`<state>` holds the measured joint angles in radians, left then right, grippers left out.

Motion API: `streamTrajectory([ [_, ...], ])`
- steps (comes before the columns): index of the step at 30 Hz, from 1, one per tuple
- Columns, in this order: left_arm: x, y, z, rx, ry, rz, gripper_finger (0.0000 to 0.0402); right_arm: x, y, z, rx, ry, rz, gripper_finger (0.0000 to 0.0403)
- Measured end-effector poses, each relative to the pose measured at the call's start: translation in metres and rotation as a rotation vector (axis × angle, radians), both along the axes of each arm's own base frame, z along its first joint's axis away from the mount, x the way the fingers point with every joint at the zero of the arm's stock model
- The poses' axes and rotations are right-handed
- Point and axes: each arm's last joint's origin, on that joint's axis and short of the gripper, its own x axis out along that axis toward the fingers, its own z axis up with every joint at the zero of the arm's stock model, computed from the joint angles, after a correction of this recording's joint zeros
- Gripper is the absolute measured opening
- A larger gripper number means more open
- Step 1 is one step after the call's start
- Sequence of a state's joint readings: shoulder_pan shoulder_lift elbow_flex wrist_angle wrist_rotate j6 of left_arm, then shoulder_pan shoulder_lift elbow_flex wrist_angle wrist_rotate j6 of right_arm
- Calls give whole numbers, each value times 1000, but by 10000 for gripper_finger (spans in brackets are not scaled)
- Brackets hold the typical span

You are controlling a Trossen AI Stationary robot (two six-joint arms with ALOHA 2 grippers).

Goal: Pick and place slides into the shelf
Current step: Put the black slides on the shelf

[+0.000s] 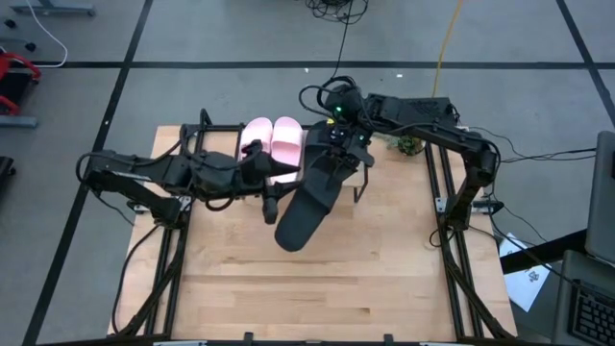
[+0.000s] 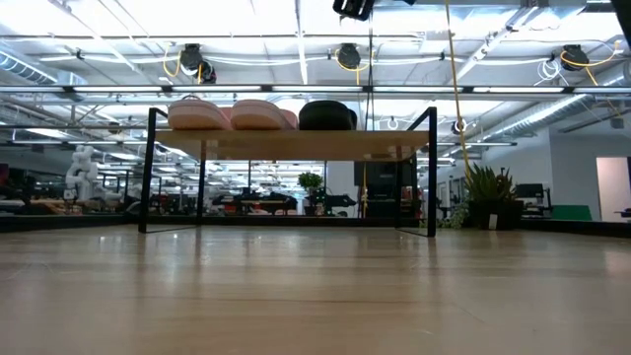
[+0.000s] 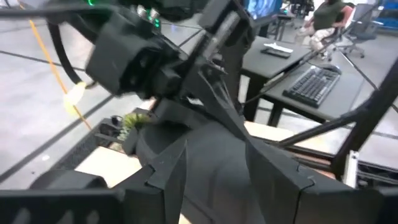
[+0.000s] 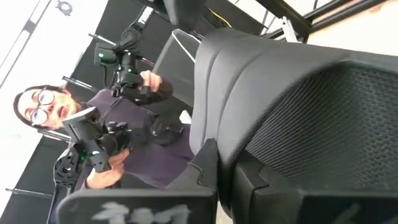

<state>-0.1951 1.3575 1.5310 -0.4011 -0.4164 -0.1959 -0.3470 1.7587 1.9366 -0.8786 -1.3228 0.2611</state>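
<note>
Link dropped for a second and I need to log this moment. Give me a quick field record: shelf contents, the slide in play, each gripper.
shelf: low rack at the table's far edge
on shelf: pink slides side by side, one black slide beside them
slide in play: second black slide, lifted in front of the shelf
right gripper: shut on the second black slide at its shelf-side end
left gripper: next to the same slide; fingers part open
table: bare wood nearer the camera

Matte black slide (image 4: 298, 93) shows a fine textured footbed; shelf (image 2: 296, 145) has pale wood on thin black metal legs.
</note>
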Motion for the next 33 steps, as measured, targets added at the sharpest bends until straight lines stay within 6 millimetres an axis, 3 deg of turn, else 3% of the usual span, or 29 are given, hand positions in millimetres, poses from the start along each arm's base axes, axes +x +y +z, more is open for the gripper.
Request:
streamTrajectory([
  [17,-1,-12,-13,-89,94,2,163,-4,-11,2,6,-16,-22,0],
  [33,-3,-9,-15,-19,107,118,163,-2,-11,4,15,-15,-25,0],
])
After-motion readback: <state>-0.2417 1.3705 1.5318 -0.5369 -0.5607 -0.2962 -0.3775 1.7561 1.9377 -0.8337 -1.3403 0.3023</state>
